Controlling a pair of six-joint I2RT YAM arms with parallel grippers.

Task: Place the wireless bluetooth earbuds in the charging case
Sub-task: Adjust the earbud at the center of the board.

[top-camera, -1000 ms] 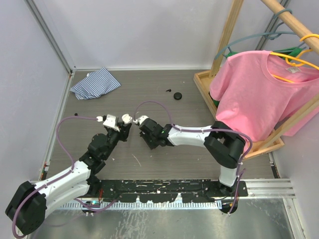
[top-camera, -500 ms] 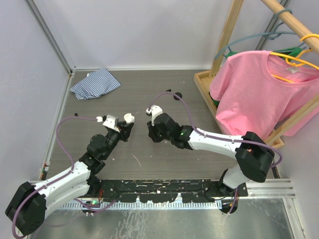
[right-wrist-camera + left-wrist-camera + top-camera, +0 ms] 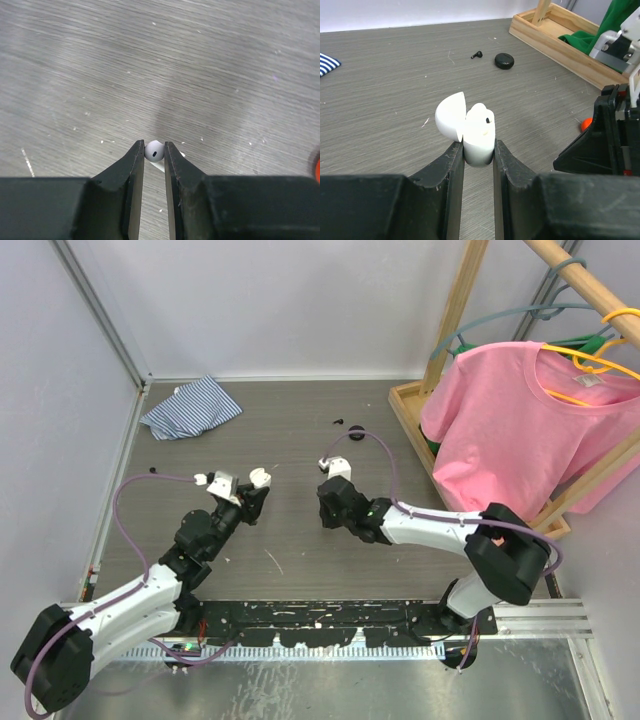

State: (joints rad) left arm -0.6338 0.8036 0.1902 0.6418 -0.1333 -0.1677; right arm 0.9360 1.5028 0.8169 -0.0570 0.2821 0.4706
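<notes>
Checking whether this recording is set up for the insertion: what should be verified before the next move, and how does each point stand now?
1. Charging case gripped: ok, clamped between the left fingers.
2. Lid open: ok, swung back to one side.
3. White earbud gripped: ok, pinched at the tips of the right fingers.
4. Earbud above the case: not ok; the right wrist view shows only table beneath it.
5. Free socket in the case: cannot tell; a white rounded piece seems to sit inside and the rest is hidden.
6. Earbud stem direction: cannot tell, hidden between the fingers.
</notes>
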